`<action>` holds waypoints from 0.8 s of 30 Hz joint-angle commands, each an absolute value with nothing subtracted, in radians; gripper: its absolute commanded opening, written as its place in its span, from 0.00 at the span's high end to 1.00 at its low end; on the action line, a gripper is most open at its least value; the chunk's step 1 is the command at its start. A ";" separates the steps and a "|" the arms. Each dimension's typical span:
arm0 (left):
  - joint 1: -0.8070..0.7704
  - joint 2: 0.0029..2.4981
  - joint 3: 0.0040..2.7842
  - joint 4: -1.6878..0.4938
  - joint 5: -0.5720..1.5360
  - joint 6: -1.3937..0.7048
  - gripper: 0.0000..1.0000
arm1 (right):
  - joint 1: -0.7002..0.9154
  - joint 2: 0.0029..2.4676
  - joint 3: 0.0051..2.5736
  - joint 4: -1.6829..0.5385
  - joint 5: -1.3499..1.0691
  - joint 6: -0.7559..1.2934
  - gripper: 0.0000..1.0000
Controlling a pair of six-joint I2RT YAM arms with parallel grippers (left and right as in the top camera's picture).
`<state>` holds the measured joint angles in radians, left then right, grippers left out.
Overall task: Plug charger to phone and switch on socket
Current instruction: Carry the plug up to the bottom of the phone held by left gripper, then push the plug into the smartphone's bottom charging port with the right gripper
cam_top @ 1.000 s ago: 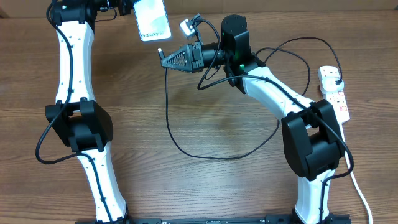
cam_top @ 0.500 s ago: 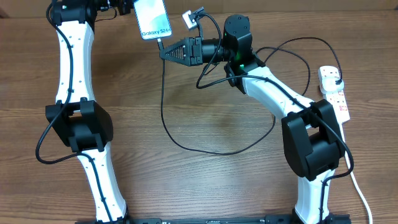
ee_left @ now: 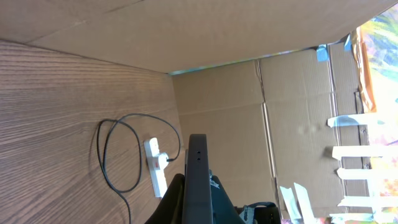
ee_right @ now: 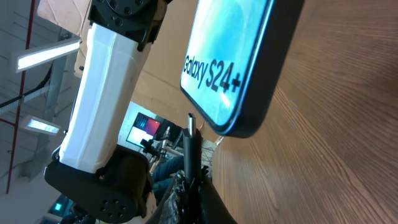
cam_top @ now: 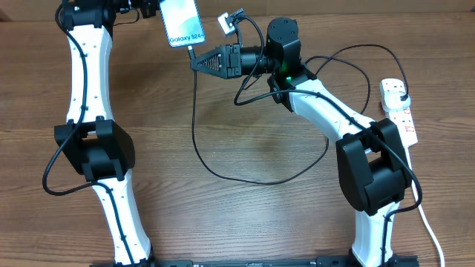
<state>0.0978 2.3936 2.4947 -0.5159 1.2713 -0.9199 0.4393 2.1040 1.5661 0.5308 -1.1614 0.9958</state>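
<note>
My left gripper (cam_top: pixel 152 7) is shut on the phone (cam_top: pixel 183 22), held up at the table's far edge with its lit light-blue screen facing the overhead camera. In the left wrist view the phone's dark edge (ee_left: pixel 198 180) stands between the fingers. My right gripper (cam_top: pixel 199 65) is shut on the charger's connector tip (ee_right: pixel 190 130), just below the phone's bottom edge (ee_right: pixel 239 127) and a little apart from it. The black charger cable (cam_top: pixel 223 172) loops over the table to its plug in the white socket (cam_top: pixel 399 111) at the right edge.
The socket also shows in the left wrist view (ee_left: pixel 155 168) with the black cable looped beside it (ee_left: pixel 112 162). Cardboard walls (ee_left: pixel 236 112) stand behind the table. A white cord (cam_top: pixel 430 226) runs from the socket toward the front right.
In the first half second the phone moved slightly and my right gripper followed with the connector tip. Since then nothing has visibly moved.
</note>
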 commanded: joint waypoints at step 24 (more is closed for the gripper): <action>0.088 2.351 2.520 -0.513 1.307 -0.951 0.96 | 0.438 2.110 1.585 0.538 -1.121 1.022 0.96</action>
<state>0.0978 2.3936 2.4947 -0.5159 1.2716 -0.9367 0.4393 2.1040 1.5661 0.5304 -1.1370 1.0172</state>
